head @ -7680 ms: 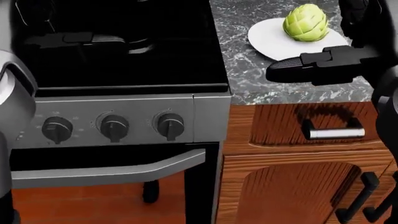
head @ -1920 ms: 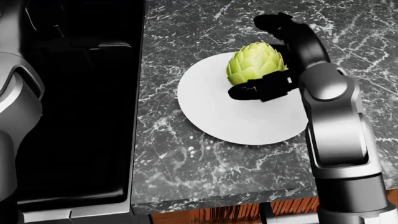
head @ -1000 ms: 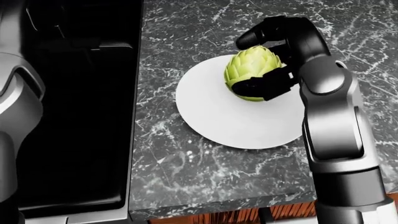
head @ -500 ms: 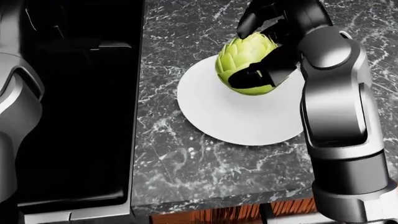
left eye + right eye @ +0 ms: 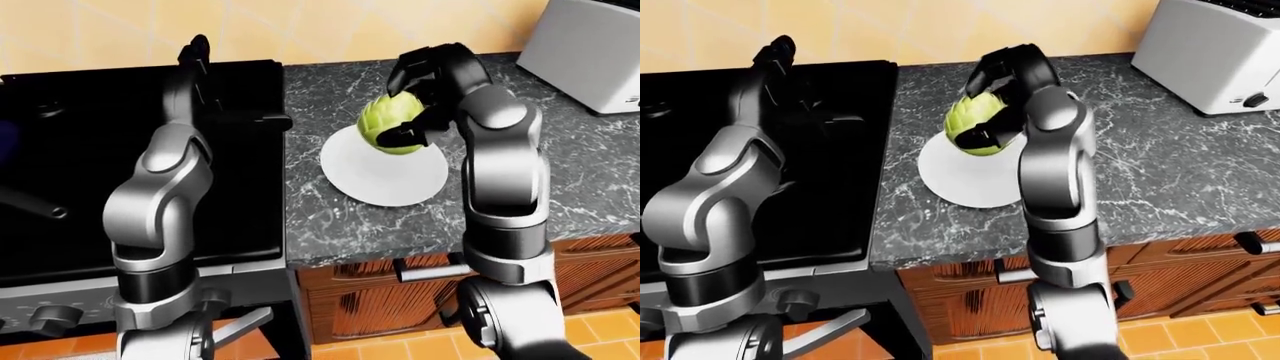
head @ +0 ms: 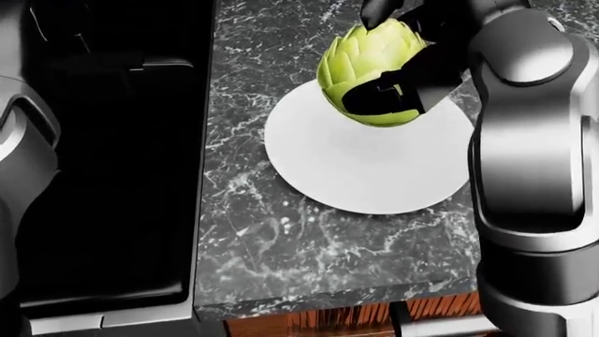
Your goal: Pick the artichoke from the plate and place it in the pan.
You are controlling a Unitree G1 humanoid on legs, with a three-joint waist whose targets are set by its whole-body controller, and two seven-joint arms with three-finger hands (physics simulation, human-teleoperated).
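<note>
One artichoke (image 6: 367,69), green. One white plate (image 6: 365,165). One black stove top (image 5: 90,172). One dark marbled counter (image 5: 560,157). One toaster (image 5: 1210,52), white, at upper right of the right-eye view. Two robot arms, hence two hands: one right hand (image 5: 425,82), one left hand (image 5: 205,82). One dark handle (image 5: 30,204) at far left of the left-eye view, pan body out of sight. At least two stove knobs visible; others cannot be counted.
</note>
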